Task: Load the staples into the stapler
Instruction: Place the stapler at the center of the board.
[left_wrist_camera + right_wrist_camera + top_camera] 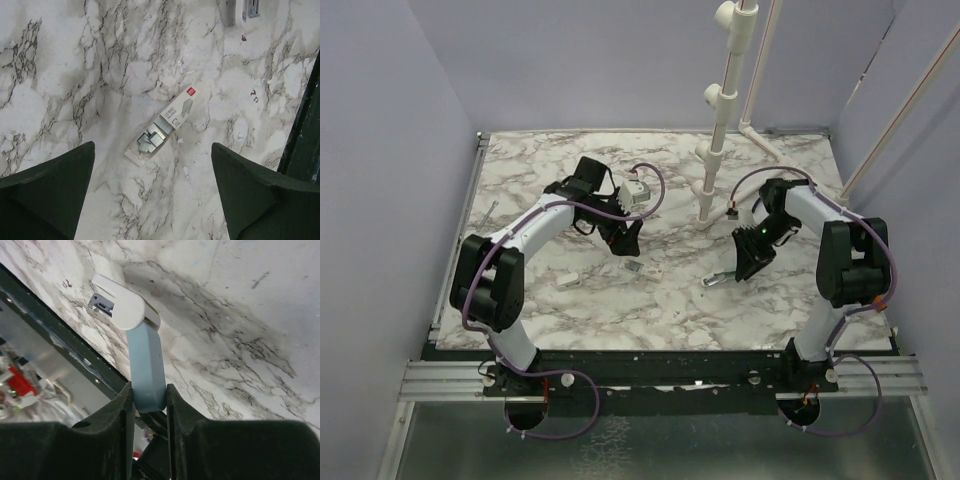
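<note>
Top view: I see the white-and-blue mini stapler (717,281) at the right gripper (738,268), low over the white marble bench (570,180); the grip is too small to read.
Left wrist: left gripper (152,145) spread wide, empty, above an open white card box (176,107) of silvery staple strips (152,137).
Right wrist: gripper pinched on the stapler's blue end.

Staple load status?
Done: right gripper holds the stapler by its blue end. In hand: left gripper is open over the box, with staples showing in it. Left: pick a strip and load it.
</note>
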Controlling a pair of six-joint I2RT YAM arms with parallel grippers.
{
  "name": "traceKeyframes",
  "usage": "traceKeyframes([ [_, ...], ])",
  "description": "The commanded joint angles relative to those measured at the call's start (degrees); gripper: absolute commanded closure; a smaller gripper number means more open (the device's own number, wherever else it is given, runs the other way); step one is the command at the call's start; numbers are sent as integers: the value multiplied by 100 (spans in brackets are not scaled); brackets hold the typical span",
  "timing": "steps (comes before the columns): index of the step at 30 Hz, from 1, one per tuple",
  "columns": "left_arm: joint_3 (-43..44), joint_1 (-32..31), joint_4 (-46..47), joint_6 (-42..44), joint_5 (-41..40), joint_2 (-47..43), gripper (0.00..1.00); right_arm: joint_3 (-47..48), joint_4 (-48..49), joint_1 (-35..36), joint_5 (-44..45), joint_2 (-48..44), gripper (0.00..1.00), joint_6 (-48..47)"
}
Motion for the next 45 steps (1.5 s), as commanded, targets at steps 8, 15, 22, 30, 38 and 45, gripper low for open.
traceKeyframes([
  [8,-734,-5,395,368,-1397,-1155,1,936,-974,-635,-1289,1227,84,-212],
  [15,-930,-6,396,461,-1520,-1470,1,1232,-1096,-650,-1420,1653,77,-43],
  [22,-1090,-6,389,527,-1579,-1683,1,1499,-1110,-650,-1452,1963,73,127],
  [30,-1234,-9,396,554,-1676,-1858,1,1731,-1060,-658,-1313,2135,55,307],
  [38,-1386,2,396,689,-2078,-2022,1,1685,-951,-657,-1260,1929,48,206],
  [45,-1648,381,-63,934,-2816,-2221,1,846,254,-674,-1182,518,47,194],
])
